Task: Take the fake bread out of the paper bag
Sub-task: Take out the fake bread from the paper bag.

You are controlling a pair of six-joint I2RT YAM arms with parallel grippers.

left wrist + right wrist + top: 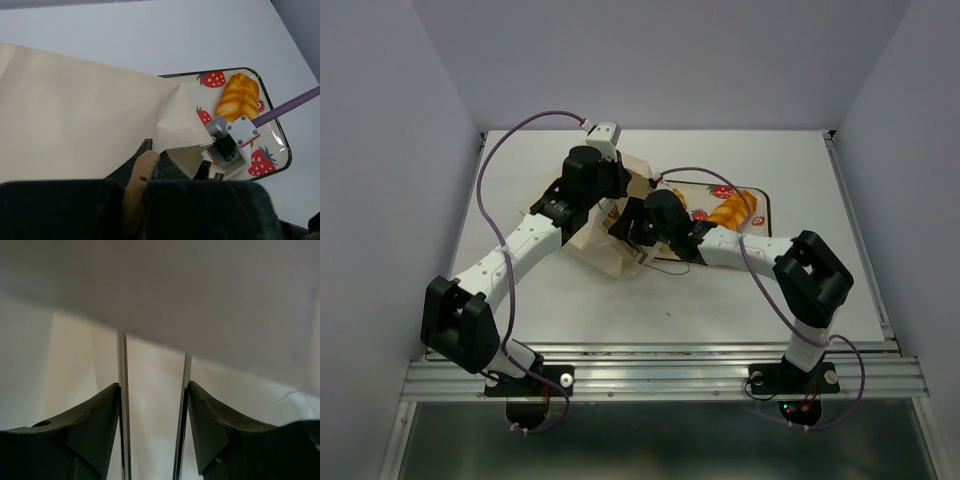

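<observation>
The cream paper bag (588, 240) lies on its side at the table's middle, mouth toward the tray. My left gripper (625, 195) is shut on the bag's upper mouth edge; the left wrist view shows a tan paper fold pinched in my left gripper (150, 162), with the bag (75, 110) beyond. My right gripper (632, 245) reaches into the bag mouth. In the right wrist view my right gripper (152, 405) is open and empty, with only the bag's walls (150, 300) around it. A golden ridged loaf of fake bread (732, 210) lies on the tray, also seen in the left wrist view (239, 97).
A strawberry-patterned tray (767, 215) with a dark rim sits right of the bag; it also shows in the left wrist view (276, 144). A brown cord handle (665, 268) trails on the table below my right wrist. Purple cables arc over both arms.
</observation>
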